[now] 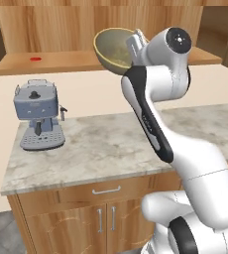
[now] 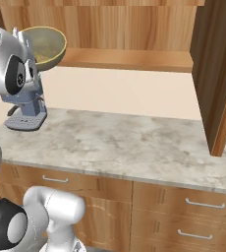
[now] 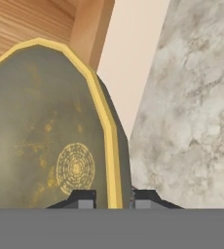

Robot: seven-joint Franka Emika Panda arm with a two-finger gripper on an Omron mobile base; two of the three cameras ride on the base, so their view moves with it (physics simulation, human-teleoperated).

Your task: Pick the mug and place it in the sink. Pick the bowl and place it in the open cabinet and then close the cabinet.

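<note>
One olive bowl (image 1: 112,48), round w/ yellow rim, speckled inside; gripper (image 3: 113,198) fingers pinch its rim. One grey coffee machine (image 1: 38,115) on marble counter (image 1: 111,144).

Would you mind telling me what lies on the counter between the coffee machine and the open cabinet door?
Nothing: in the right base view the marble counter runs bare from the coffee machine to the cabinet door. The bowl is held up above it.

The arm (image 1: 155,99) hid the bowl's (image 1: 111,47) right side. In the right base view it covered the upper part of the coffee machine (image 2: 29,115).
</note>
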